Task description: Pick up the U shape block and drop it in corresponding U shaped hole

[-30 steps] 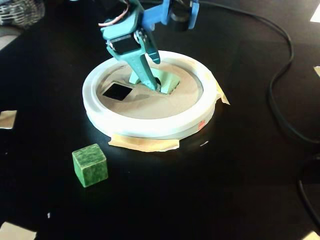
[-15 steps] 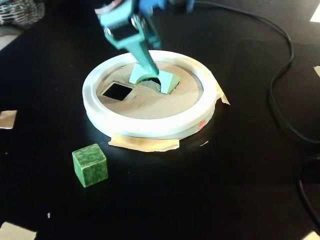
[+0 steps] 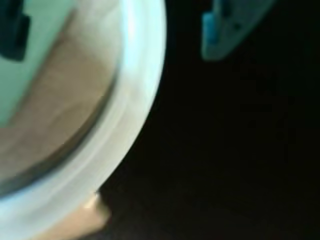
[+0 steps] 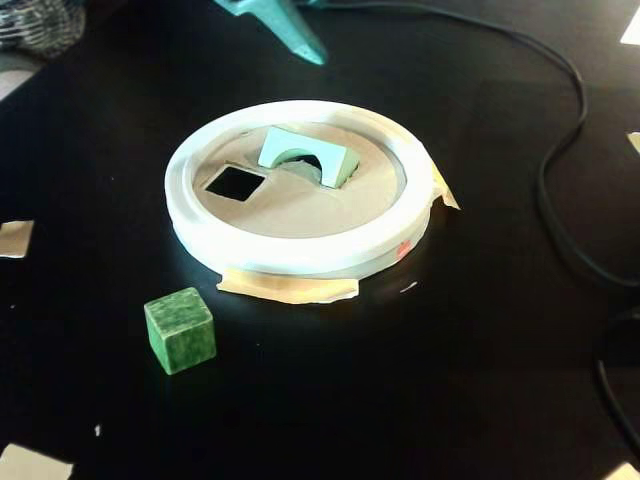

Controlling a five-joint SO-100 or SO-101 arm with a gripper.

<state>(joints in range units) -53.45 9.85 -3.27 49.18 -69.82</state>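
Note:
The pale green U shape block (image 4: 305,152) stands arch-up on the cardboard lid (image 4: 300,205) inside the white ring (image 4: 300,250), over a dark opening; I cannot tell whether it sits in it. A square hole (image 4: 235,182) lies to its left. My teal gripper (image 4: 300,40) hangs above the table behind the ring's far side. In the blurred wrist view the gripper (image 3: 115,50) is open and empty, with its dark finger (image 3: 12,30) at the left, its teal finger (image 3: 225,30) at the right, and the ring's rim (image 3: 140,75) between them. A pale green blur (image 3: 45,30) there may be the block.
A dark green cube (image 4: 180,330) lies on the black table in front of the ring. Black cables (image 4: 560,200) run along the right side. Tape tabs (image 4: 290,288) stick out from under the ring. Paper scraps (image 4: 15,238) lie at the left edge.

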